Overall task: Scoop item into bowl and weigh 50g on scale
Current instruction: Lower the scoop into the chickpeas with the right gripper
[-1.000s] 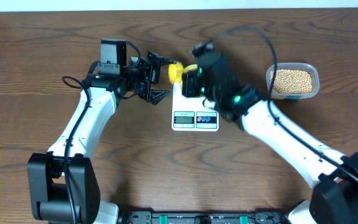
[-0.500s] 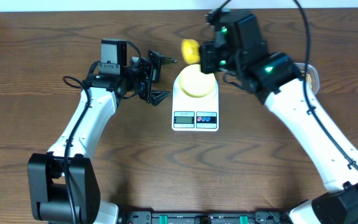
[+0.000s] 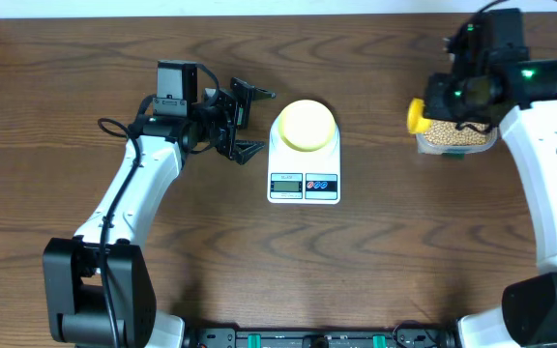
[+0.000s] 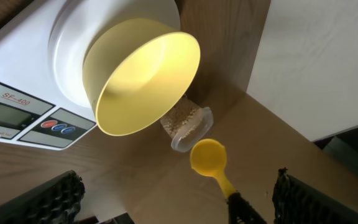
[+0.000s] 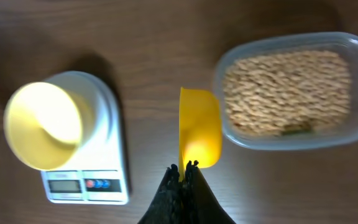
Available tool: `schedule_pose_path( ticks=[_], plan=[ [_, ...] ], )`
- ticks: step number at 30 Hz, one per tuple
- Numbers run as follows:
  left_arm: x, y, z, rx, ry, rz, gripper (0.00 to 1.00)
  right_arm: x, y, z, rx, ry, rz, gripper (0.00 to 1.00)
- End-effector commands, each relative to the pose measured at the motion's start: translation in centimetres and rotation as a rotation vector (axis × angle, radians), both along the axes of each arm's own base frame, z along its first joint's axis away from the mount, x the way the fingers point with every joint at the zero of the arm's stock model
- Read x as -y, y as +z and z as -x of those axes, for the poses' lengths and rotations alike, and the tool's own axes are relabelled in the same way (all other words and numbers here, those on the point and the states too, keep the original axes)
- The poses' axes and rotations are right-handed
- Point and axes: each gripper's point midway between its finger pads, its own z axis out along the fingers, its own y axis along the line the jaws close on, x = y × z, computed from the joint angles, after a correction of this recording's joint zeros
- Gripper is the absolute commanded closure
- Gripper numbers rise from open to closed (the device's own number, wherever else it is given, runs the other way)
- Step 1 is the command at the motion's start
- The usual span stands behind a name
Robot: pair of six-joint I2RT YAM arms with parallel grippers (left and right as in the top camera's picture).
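From overhead, I see the left arm bent at the table's (image 3: pixel 162 271) left side. The left gripper (image 3: pixel 250 121) is spread wide just beside the scale (image 3: pixel 304 184), with bare wood around it. The bowl (image 3: pixel 305 126) sits on the scale. The right arm reaches far right, and the right gripper (image 3: pixel 445 102) clamps the scoop (image 3: pixel 417 116) at the tub (image 3: pixel 457 147). In the left wrist view, the jaws stand apart below the tilted bowl. In the right wrist view, closed jaws pinch the scoop handle. Its cup is at the tub's rim, and the beans (image 5: pixel 284 87) lie inside the tub, well apart from the bowl.
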Motion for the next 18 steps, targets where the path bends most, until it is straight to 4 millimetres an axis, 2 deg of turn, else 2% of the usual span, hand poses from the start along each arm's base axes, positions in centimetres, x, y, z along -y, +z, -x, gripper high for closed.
schedule_pose_path(
  ticks=[1,6,12,18],
  plan=[
    [-0.1,0.3,0.0,0.015,-0.002,-0.004,0.02,1.5,0.6,0.1,0.016,0.054,0.048,0.99],
    [-0.1,0.3,0.0,0.015,-0.002,-0.004,0.02,5.3,0.1,0.4,-0.011,-0.022,0.19,0.99],
    [-0.1,0.3,0.0,0.015,-0.002,-0.004,0.02,7.2,-1.0,0.8,-0.062,-0.029,0.249,0.99],
    [-0.1,0.3,0.0,0.015,-0.002,-0.004,0.02,8.8,-3.0,0.4,-0.123,-0.019,0.289,0.99]
  ],
)
